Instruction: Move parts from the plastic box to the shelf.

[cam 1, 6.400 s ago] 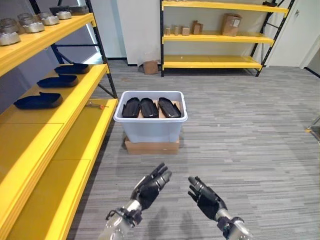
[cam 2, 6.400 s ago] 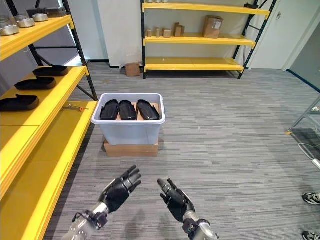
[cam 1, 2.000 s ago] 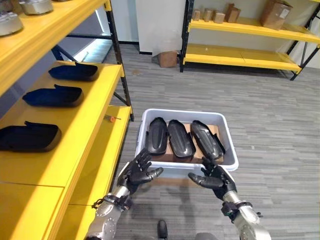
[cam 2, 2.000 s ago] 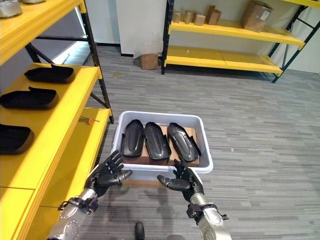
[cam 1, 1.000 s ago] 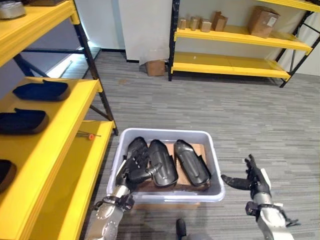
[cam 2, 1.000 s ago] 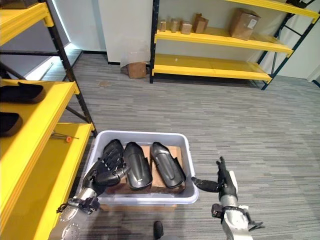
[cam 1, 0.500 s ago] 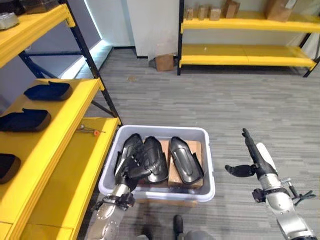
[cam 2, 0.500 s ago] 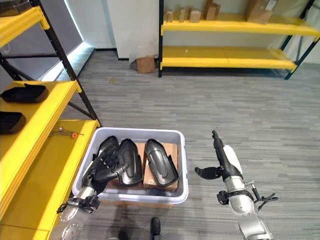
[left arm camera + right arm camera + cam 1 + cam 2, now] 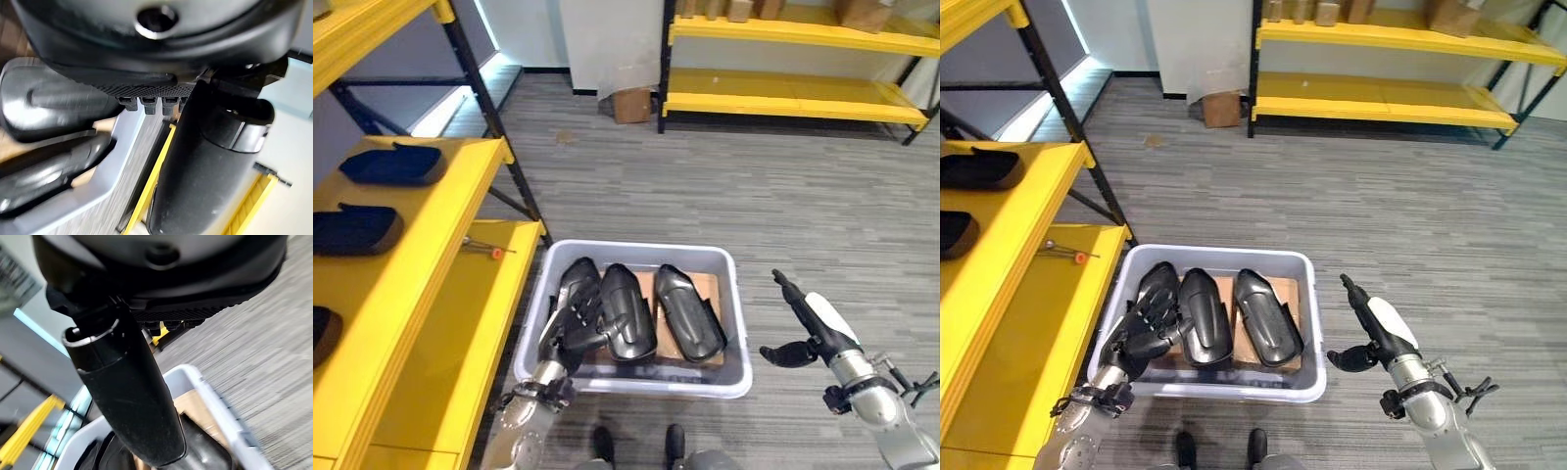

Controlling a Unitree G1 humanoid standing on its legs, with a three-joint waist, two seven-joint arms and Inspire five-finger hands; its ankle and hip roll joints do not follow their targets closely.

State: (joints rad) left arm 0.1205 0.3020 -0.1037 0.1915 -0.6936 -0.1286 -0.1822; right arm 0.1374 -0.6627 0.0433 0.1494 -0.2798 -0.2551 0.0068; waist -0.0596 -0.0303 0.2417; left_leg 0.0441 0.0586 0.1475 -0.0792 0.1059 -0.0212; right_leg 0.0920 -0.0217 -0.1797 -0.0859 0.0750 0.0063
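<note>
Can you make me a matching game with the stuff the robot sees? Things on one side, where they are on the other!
Things:
1. left hand
2. right hand
3. small cardboard box
4. screwdriver

Places:
A. on the low yellow shelf beside the grey bin
B. on the floor by the white wall
C. above the bin, over the leftmost black part
D. in the air outside the bin, fingers straight

Pairs: 1-C, 2-D, 3-B, 4-A
</note>
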